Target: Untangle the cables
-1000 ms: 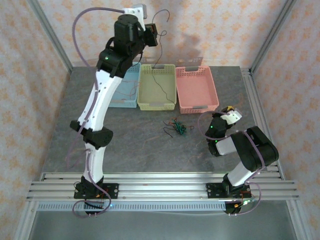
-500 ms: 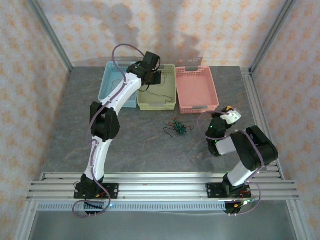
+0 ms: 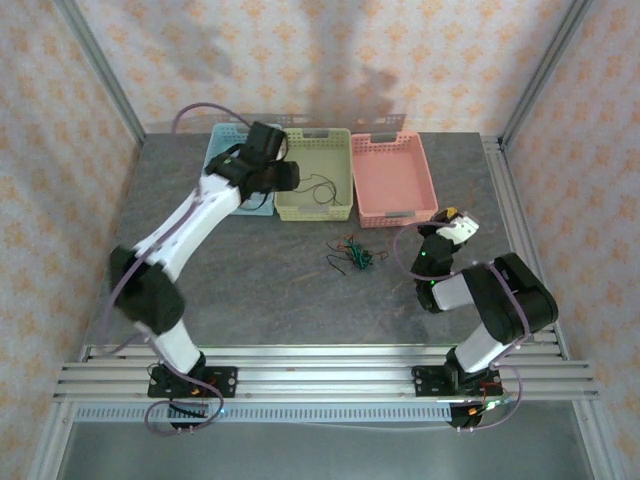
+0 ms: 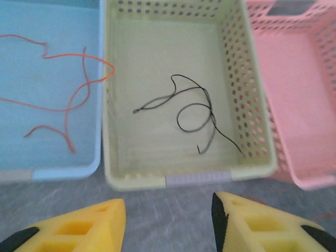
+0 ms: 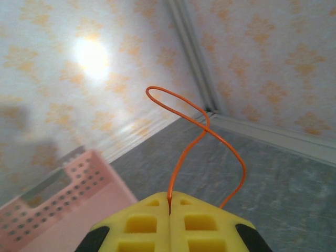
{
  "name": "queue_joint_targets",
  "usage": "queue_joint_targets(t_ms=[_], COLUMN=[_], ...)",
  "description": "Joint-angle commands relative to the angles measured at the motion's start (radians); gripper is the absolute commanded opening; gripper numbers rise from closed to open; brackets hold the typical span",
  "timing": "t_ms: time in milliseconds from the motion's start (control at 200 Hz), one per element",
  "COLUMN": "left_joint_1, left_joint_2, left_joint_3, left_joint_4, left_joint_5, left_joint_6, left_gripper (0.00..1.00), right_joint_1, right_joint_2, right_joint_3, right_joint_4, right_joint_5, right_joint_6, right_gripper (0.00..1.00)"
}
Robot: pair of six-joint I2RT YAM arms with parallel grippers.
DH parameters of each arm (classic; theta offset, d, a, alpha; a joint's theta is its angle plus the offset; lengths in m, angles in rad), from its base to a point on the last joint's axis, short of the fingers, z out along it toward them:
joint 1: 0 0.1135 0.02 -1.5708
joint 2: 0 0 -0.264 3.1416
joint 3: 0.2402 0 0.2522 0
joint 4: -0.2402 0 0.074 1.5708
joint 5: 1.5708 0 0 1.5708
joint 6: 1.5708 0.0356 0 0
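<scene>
We see the left gripper (image 4: 168, 223) hanging over the near rim of the yellow-green basket (image 4: 136, 181), fingers spread wide, nothing between them. A black cable (image 4: 195, 111) lies loose and curly on that basket's floor. Just left, the blue basket (image 4: 52, 172) holds a red cable (image 4: 79, 86), with one loop reaching the yellow-green basket's left rim. The pink basket (image 4: 294, 105) sits to the right. The right gripper (image 5: 169, 209) is clamped tight on an orange cable (image 5: 202, 127) that loops up from between its fingers. This gripper sits at the right side of the table (image 3: 260, 290). A tangle of cables (image 3: 352, 255) lies on the table nearer than the baskets, between the two arms and apart from both grippers.
</scene>
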Motion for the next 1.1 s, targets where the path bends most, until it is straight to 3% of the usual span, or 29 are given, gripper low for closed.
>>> queue_joint_targets(t_ms=[0,55,130,215,355,485,605,761,946,1096], left_joint_1=[-0.021,-0.06,-0.167,-0.269,-0.353,-0.424,-0.434,-0.436,-0.445,-0.448], left_joint_2=[-0.121,-0.138,-0.106,-0.03,0.097,0.218,0.324,0.43,0.503,0.513], left_joint_3=[-0.201,-0.284,-0.323,-0.31,-0.253,-0.134,-0.04,0.043,0.125,0.141], left_joint_4=[0.068,0.1,0.091,0.094,0.133,0.092,0.035,0.028,-0.029,-0.044], left_joint_5=[0.073,0.127,0.099,0.067,0.048,0.013,-0.08,-0.089,-0.095,-0.098], left_joint_6=[-0.073,-0.083,-0.083,-0.124,-0.248,-0.277,-0.338,-0.364,-0.355,-0.337], left_gripper=[0.48,0.48,0.48,0.48,0.48,0.47,0.47,0.45,0.35,0.18], right_joint_1=[-0.006,-0.006,-0.007,-0.006,-0.006,-0.007,-0.006,-0.006,-0.006,-0.006], right_joint_2=[-0.033,-0.031,-0.019,-0.014,-0.007,-0.003,-0.002,-0.004,0.001,-0.001], right_joint_3=[-0.004,0.0,0.009,0.012,0.011,0.012,0.011,0.013,0.015,0.014], right_joint_4=[0.018,0.019,0.019,0.019,0.019,0.019,0.019,0.019,0.018,0.019], right_joint_5=[-0.203,-0.266,-0.312,-0.32,-0.308,-0.297,-0.295,-0.298,-0.291,-0.29], right_joint_6=[-0.021,-0.021,-0.021,-0.027,-0.032,-0.036,-0.035,-0.032,-0.03,-0.03], right_gripper=[0.0,0.03,0.05,0.06,0.06,0.06,0.06,0.05,0.05,0.05])
